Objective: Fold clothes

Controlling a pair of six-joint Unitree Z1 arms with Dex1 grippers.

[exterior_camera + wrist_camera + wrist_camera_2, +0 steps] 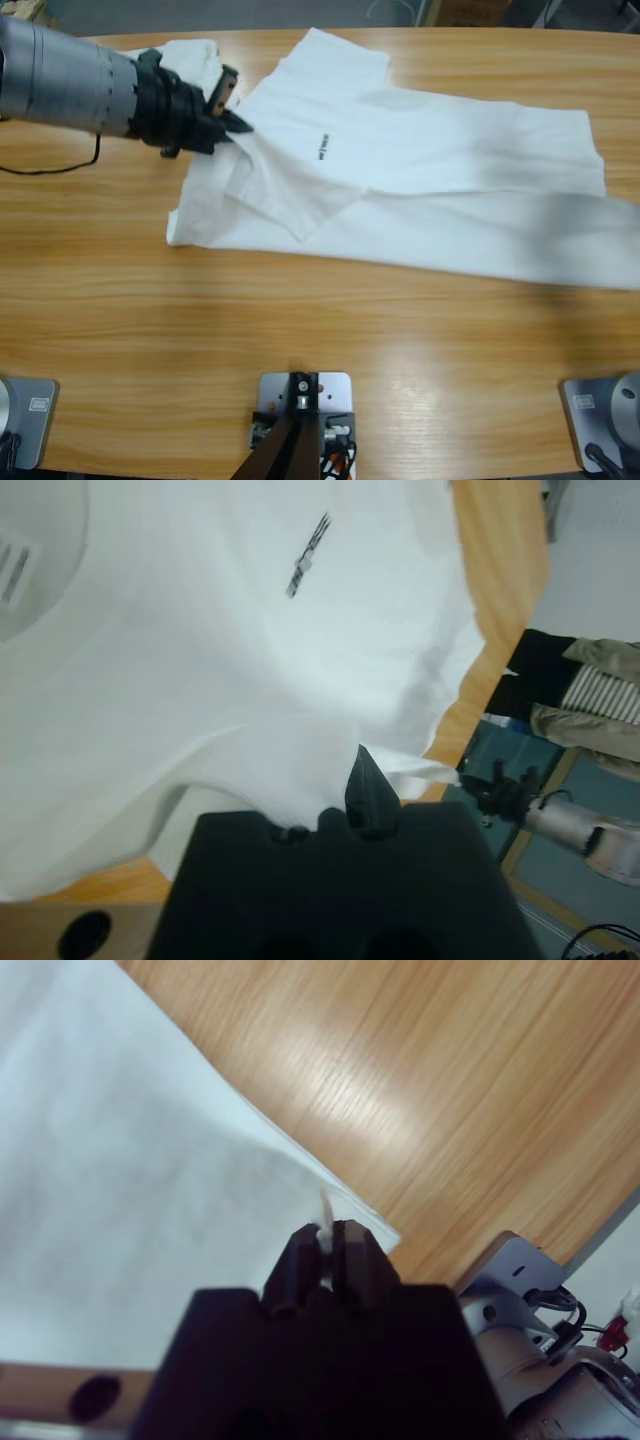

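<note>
At table's upper left: left gripper (pixel 232 122) is clamped on the T-shirt (pixel 420 190) fabric.
Right gripper (pixel 327 1250): closed on a shirt corner.
Shirt axis: stretched rightward from the left gripper.

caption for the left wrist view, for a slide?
Left gripper pinching a fold of the white T-shirt, its small black chest lettering visible above the wooden table.

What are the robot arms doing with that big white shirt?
They are folding it. A white T-shirt with small black lettering lies spread on the wooden table. The left gripper has pinched the cloth near the shirt's top and lifted a fold. The right gripper is shut on a corner of white cloth at the shirt's edge, just above the bare wood. The fold is not finished yet.
</note>
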